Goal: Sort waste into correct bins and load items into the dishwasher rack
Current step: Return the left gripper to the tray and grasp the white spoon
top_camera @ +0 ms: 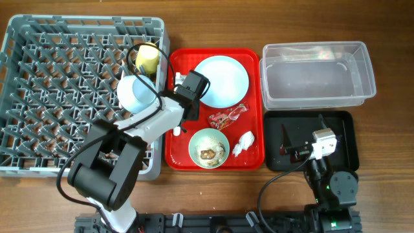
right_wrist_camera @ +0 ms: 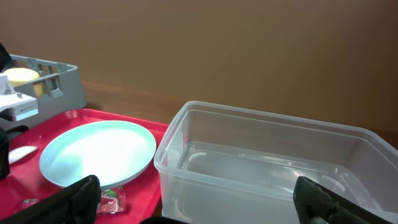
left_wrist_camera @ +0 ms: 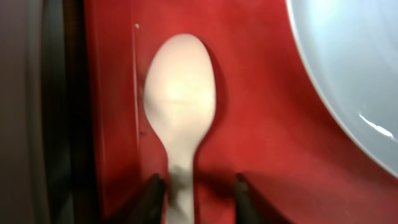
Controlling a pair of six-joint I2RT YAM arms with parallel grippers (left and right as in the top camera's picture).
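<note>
The step in hand looks like loading cutlery: the left tool (left_wrist_camera: 198, 184) is down on the red tray (top_camera: 253, 109), straddling the handle of the white plastic spoon (left_wrist_camera: 180, 87), which lies flat on the tray just left of the blue plate (top_camera: 222, 79). Its two fingers (left_wrist_camera: 155, 194) stand apart, one on each side of the handle. The left one is close against it and there is a clear gap on the right, so nothing is clamped yet. The next move, as I judge it, calls for closing squarely on that thin handle, lifting without letting it twist, and carrying it across to the dishwasher rack (top_camera: 58, 97), where the yellow cup (top_camera: 147, 58) already sits. A flat, slick spoon could slip or pivot under a pinch. The right tool (right_wrist_camera: 199, 199) hangs wide apart and empty over the black tray (top_camera: 343, 129), facing the clear tub (top_camera: 317, 72). The sorting is not yet done: the snack wrapper (top_camera: 228, 118), the tissue (top_camera: 244, 144) and the green bowl (top_camera: 208, 147) with its food scraps (top_camera: 207, 154) all lie on the red tray.
</note>
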